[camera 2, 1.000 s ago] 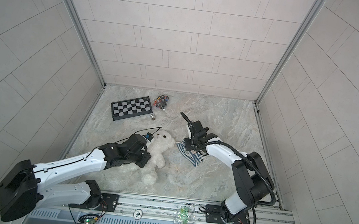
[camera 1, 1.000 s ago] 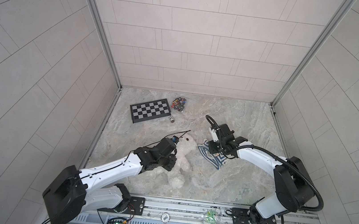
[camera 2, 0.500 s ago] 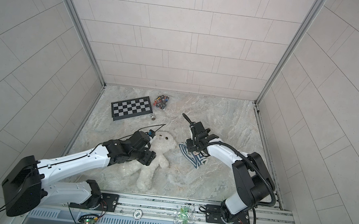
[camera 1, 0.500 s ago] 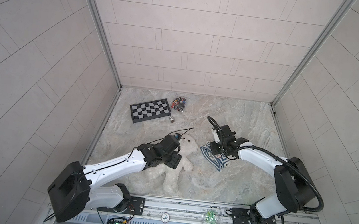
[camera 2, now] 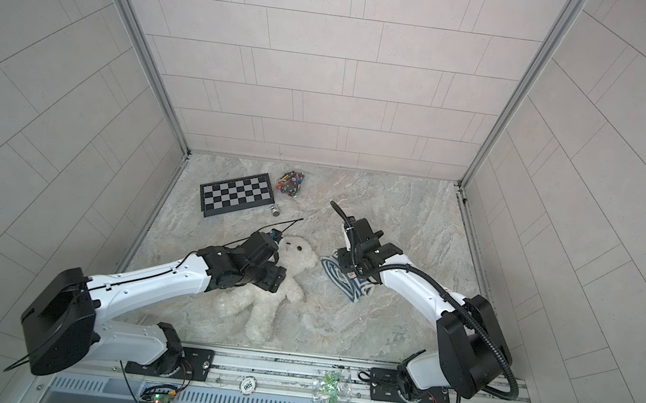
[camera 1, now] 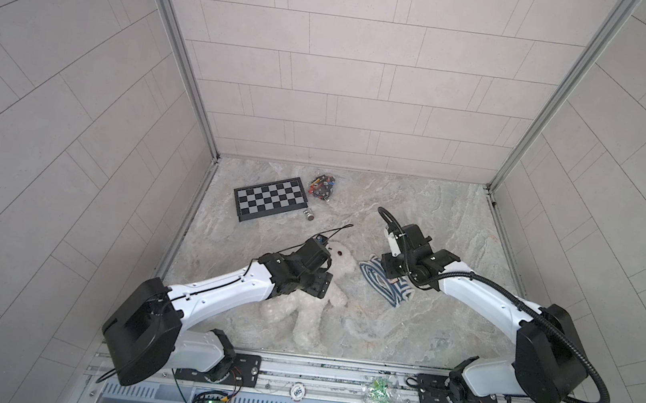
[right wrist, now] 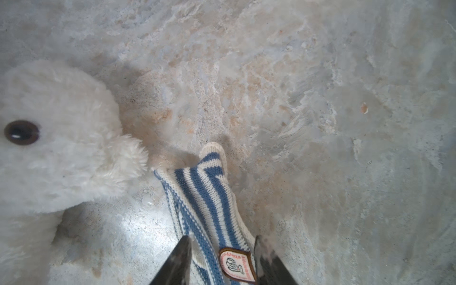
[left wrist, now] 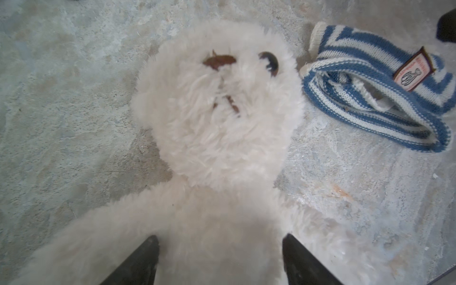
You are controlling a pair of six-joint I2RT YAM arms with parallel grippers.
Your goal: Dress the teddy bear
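- Here's the teddy bear (camera 1: 315,319) (camera 2: 270,309), flat on its back on the marble table (camera 1: 435,224), face up, legs spread, both arms out to the sides.
- The left gripper (left wrist: 219,240) is right over the bear's chest, just below the head. In both top views its black body covers the bear's near shoulder.
- Look at the left wrist view: the two dark fingers (left wrist: 145,259) stand wide apart, one on each side of the bear's torso, with white fluff filling the gap. The claw is spread and nothing is clamped.
- Over to the striped shirt (camera 1: 384,287) (left wrist: 370,98): blue and white knit, bunched up in a loose fold just beside the bear's head, on the side away from the left gripper.
- In the right wrist view the bear's fluffy ear (right wrist: 128,153) comes very close to the shirt's edge. I can't tell whether they touch.
- The right gripper (right wrist: 222,240) sits low over the shirt, on the end farther from the bear. Its fingers are parted and straddle the knit, and the brown-rimmed badge (right wrist: 235,265) lies flat between them.
- The bear wears nothing. The shirt lies wholly off the body, and one white-cuffed sleeve (right wrist: 213,150) pokes out away from the gripper.
- Past the bear's head, well apart from it, lies a black-and-white checkerboard (camera 1: 270,203).
- A small bag of colourful bits (camera 1: 322,185) lies just beside the board's far right corner.
- A little dark cylinder (camera 1: 308,214) stands between the bear's head and that bag.
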